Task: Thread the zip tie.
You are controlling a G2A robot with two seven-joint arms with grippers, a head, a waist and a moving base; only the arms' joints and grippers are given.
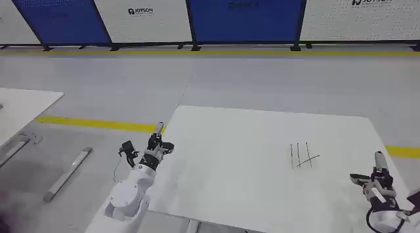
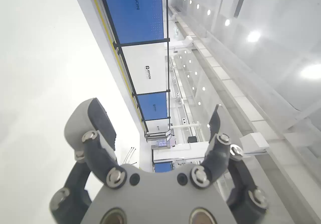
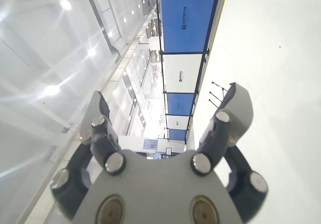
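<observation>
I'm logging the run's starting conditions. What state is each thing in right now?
zip ties: lying straight and unlooped on the table, one crossing the others, none held.
left gripper: open, empty.
right gripper: open, empty.

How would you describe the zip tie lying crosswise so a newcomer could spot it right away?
Look at the white table, toward the robot's right. A small cluster of thin dark zip ties lies there; three run parallel, and the crosswise zip tie slants across their near ends.
</observation>
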